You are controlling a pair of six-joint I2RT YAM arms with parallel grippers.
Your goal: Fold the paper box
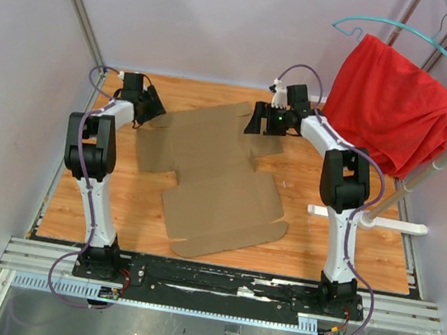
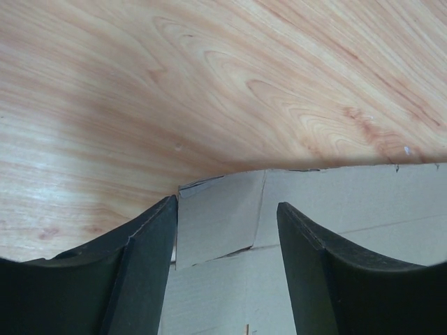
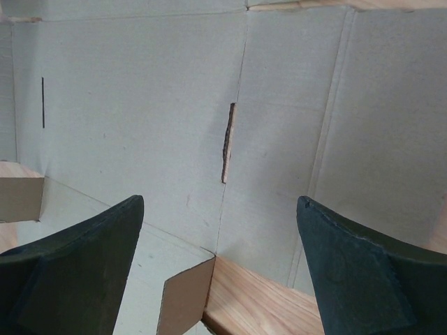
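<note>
Tabletop: wood-grain table (image 1: 314, 230) bears the paper box (image 1: 220, 192), a flat, unfolded sheet at centre.
Left side: left gripper (image 2: 227, 209) sits at the sheet's far-left flap, jaws apart, straddling its corner.
Right side: right gripper (image 3: 220, 202) hovers over the far panel, jaws wide, holding nothing.
Step, judged: raising flaps; pinch squarely, bend along creases.
Backdrop: red cloth (image 1: 391, 103) hangs far right.

**Head count: mostly ones, a single pair**

Counting as we go: one paper box (image 1: 214, 174), just the one. Arms come to two, the left arm (image 1: 94, 166) and the right arm (image 1: 345, 193). One red cloth (image 1: 391, 99), one hanger (image 1: 409, 29), one rack (image 1: 366, 220). And one table (image 1: 118, 203).
</note>
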